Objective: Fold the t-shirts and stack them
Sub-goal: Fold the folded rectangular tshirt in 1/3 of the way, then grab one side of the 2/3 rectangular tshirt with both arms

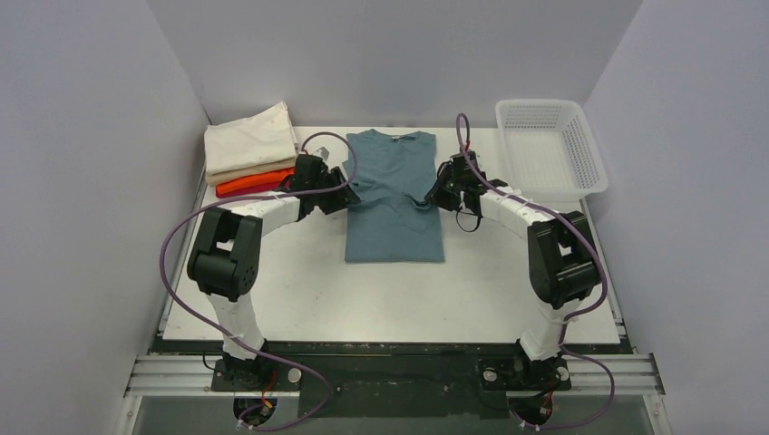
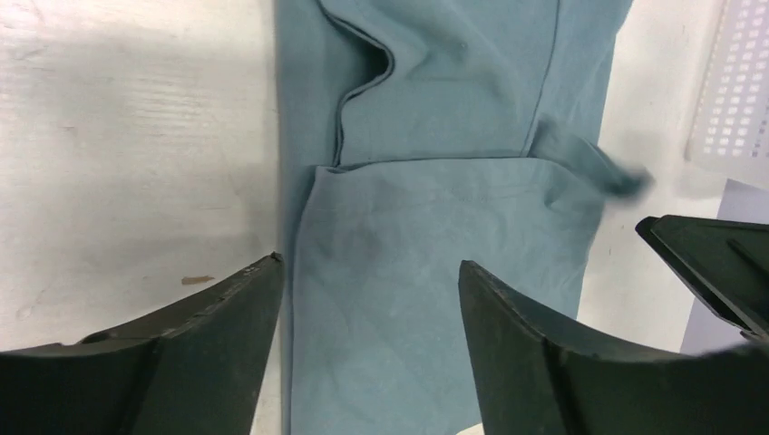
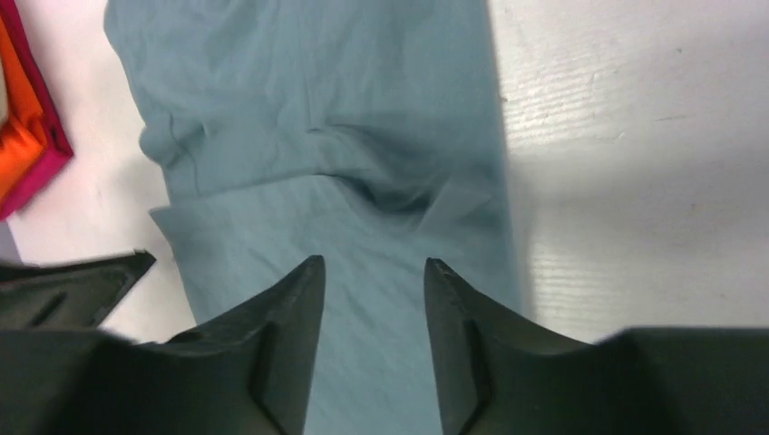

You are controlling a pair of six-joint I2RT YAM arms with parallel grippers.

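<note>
Dusty teal-blue cloth t-shirt (image 1: 394,198) lies flat mid-table, sleeves folded in. Left gripper (image 2: 370,263) is over its 9 o'clock edge, jaws wide apart, holding nothing. Right gripper (image 3: 374,263) is at the 3 o'clock edge, jaws narrowly parted, nothing between them; I can't tell if its tips touch cloth. Folded cream, tan, orange and red shirt stack (image 1: 252,154) sits at 10 o'clock, close behind my left arm. White plastic mesh basket (image 1: 550,149) at 2 o'clock.

Soft, even overhead light keeps the top view sharp, with only faint shadows on the table (image 1: 299,290), whereas both wrist views show it glaring white in upper corners, greyer lower down, and the left wrist view smears the teal t-shirt (image 2: 435,272) at its right-hand sleeve tip.
</note>
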